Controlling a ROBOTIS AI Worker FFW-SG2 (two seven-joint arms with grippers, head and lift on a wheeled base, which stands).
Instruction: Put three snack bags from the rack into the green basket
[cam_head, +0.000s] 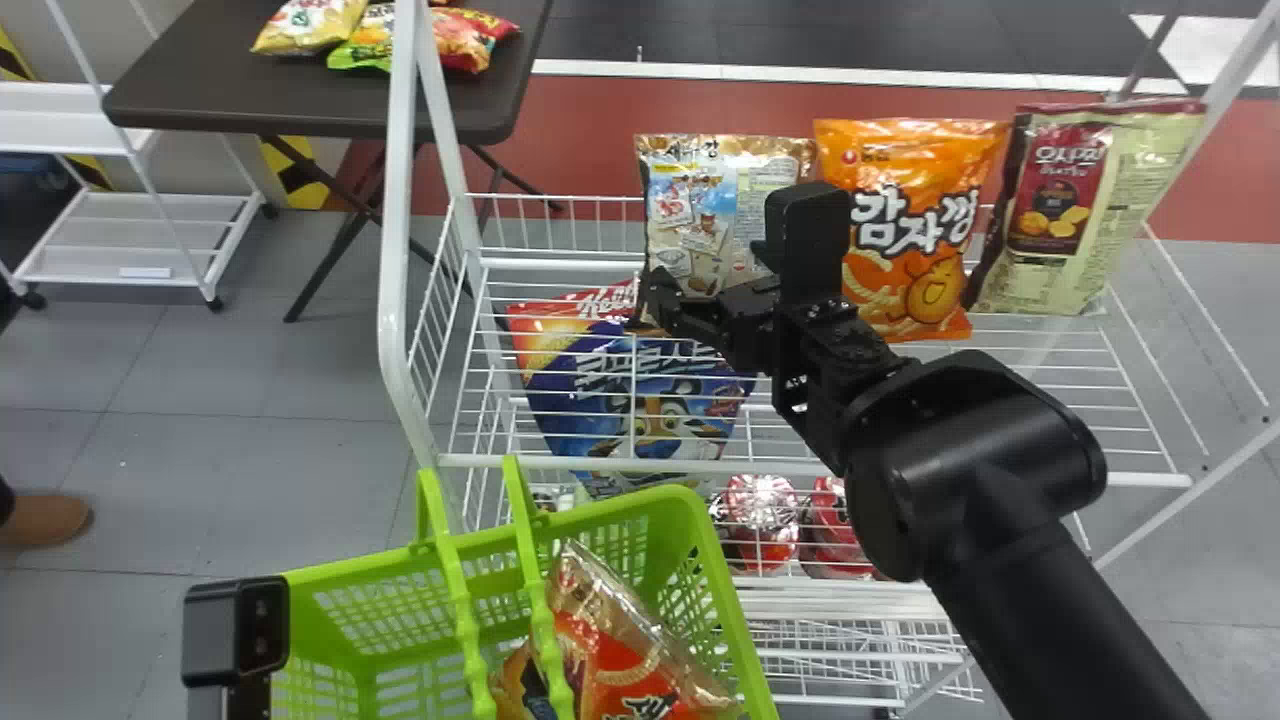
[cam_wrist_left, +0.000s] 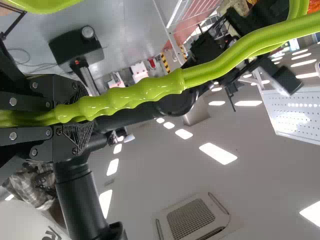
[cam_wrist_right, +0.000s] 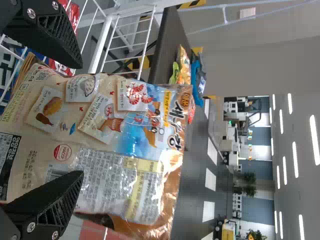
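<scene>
A white wire rack is set toward one o'clock. At seven, the latticed basket is held by its knobbly handles in the left gripper. At twelve, a crinkled racked snack bag is faced by the right gripper, spread wide.

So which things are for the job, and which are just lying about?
For the job:
green plastic basket
white wire rack
its shiny snack bags
shiny red snack bag in the basket
black right gripper
black left gripper

Just lying about:
dark folding table
its yellow snack bag
white wheeled cart
</scene>
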